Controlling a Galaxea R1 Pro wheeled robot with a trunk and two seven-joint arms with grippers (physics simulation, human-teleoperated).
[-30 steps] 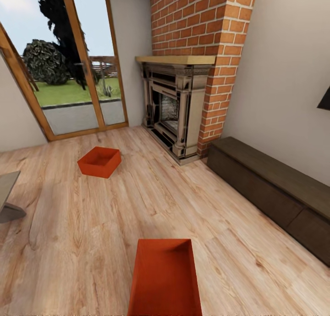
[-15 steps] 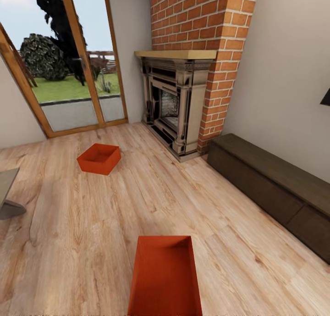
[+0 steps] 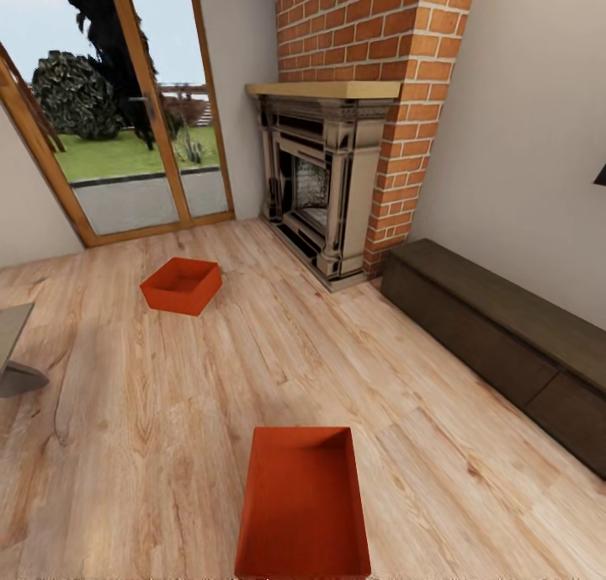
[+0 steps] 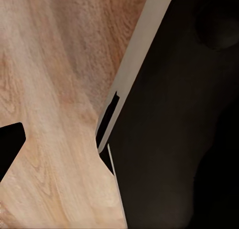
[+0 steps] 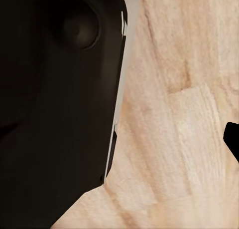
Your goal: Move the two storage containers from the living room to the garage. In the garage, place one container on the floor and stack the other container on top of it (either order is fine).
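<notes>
near storage container (image 3: 303,504) | on wood floor (image 3: 151,428), front-centre | hands' state: cannot tell

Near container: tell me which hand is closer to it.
Cannot tell. The near container lies centred ahead; both wrist cameras face wood floor beside the robot's dark body.

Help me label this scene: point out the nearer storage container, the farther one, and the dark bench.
nearer storage container (image 3: 303,513), head view, on its inner bottom.
farther storage container (image 3: 179,280), head view, on its inner bottom.
dark bench (image 3: 505,306), head view, on its top surface.
</notes>
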